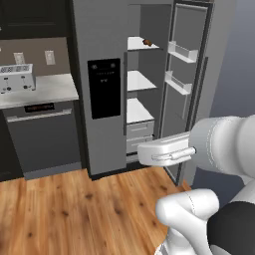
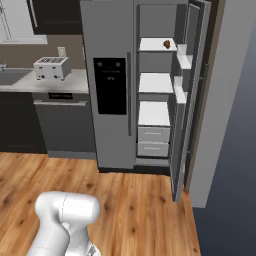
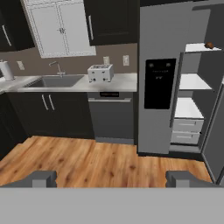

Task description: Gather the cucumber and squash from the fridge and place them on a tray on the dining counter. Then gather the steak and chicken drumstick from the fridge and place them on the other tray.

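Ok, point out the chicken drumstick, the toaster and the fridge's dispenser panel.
chicken drumstick (image 2: 166, 44): right base view, middle of the brown piece on the top shelf.
toaster (image 2: 51, 68): right base view, its front face.
dispenser panel (image 1: 104, 88): left base view, centre of the black panel.

One fridge (image 2: 112, 85) — one toaster (image 2: 52, 68)

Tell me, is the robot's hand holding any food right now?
No, nothing. The gripper is open and empty, back from the open fridge.
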Controlling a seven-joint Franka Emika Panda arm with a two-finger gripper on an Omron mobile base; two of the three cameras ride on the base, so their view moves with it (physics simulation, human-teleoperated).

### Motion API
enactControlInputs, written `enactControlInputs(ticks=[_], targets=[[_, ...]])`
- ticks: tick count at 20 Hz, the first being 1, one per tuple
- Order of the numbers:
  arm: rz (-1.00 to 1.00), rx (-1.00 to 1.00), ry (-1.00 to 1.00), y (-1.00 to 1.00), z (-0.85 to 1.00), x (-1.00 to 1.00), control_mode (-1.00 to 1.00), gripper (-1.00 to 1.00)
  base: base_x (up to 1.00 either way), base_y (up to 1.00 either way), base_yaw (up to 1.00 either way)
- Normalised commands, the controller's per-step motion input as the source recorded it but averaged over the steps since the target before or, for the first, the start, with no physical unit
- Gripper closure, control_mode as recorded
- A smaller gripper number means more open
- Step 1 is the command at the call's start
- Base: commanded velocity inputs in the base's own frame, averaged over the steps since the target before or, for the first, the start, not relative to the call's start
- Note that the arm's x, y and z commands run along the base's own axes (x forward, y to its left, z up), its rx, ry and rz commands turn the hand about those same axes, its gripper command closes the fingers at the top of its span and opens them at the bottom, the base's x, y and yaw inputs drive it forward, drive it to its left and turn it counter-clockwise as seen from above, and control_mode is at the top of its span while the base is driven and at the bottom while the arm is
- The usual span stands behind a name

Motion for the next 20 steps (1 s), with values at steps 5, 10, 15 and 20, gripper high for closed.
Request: enactControlInputs(ticks=[5, 10, 15, 20], targets=[[0.0, 0.0, 0.0, 0.0, 0.0, 0.0, 1.0, -1.0, 1.0, 0.0, -0.2], [0.0, 0.0, 0.0, 0.0, 0.0, 0.0, 1.0, -1.0, 0.98, -0.08, -0.19], [0.0, 0.0, 0.0, 0.0, 0.0, 0.0, 1.0, -1.0, 0.74, -0.44, -0.15], [0.0, 0.0, 0.0, 0.0, 0.0, 0.0, 1.0, -1.0, 0.64, -0.57, -0.18]])
